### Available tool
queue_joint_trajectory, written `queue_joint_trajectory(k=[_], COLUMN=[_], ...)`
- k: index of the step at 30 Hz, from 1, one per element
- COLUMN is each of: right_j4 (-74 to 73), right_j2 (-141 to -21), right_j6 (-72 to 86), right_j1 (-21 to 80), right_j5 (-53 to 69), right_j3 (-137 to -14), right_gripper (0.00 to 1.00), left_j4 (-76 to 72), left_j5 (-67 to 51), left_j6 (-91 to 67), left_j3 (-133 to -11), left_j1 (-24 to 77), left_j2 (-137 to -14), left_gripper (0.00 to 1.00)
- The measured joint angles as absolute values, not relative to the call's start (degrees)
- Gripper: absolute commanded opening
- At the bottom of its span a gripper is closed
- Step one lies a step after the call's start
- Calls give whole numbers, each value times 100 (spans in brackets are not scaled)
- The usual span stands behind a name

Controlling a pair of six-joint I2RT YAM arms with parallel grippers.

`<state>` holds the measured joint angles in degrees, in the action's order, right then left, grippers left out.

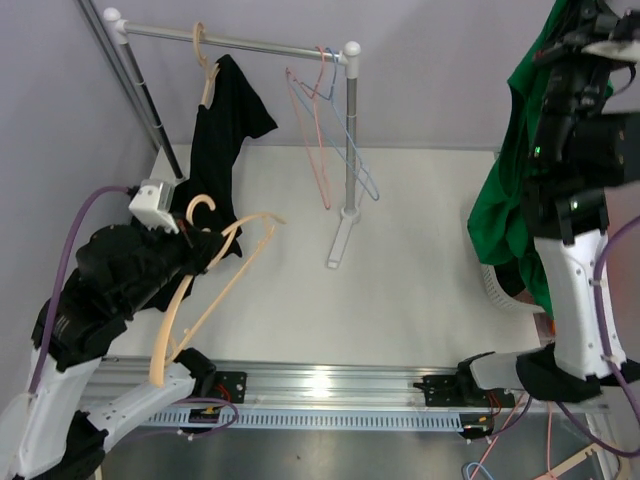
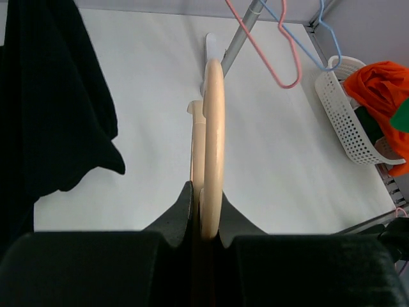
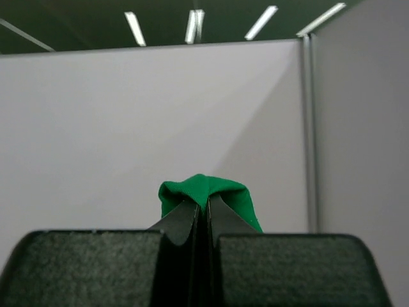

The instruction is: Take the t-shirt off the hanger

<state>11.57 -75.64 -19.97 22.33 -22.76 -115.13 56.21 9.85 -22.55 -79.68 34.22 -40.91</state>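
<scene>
Above the table's point(image 1: 400, 280) right side, the raised right end effector point(image 3: 206, 214) clamped the green t-shirt point(image 1: 508, 190); the low left end effector point(image 2: 206, 211) gripped a wooden hanger point(image 1: 215, 285).

Free passage lies between the rack post point(image 1: 351, 130) and the green t-shirt point(image 1: 500, 210). A black shirt point(image 1: 225, 130) blocks the left.

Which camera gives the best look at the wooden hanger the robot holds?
The top view: the whole hanger shows, bare, in the left pincer. The left wrist view sees it edge-on; the right wrist view misses it.
</scene>
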Motion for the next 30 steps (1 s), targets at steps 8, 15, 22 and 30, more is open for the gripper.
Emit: queue_joint_trajectory(k=[8,15,22,30], right_j4=[-735,-1347,-1332,-1927], right_j2=[-8908,-9037,-8519,-6473], right_j6=[351,2134,3015,2982], right_j1=[-635,-2416,-3247,-3238], right_j5=[-1194,-176,735,528], right_j3=[-12556,-12529,-11496,-8617], right_gripper=[0,0,0,0], left_j4=[5280,5271,5282,5280], left_j5=[989,1146,1555,1712], left_j6=[-2023,-1894,-1892,-1837], left_j3=[-8429,-8573,-8812,-9472], left_j1=[3422,3422,3422,3389], left_j2=[-4882,-4958,-5098,-5806], left_gripper=[1,1,1,1])
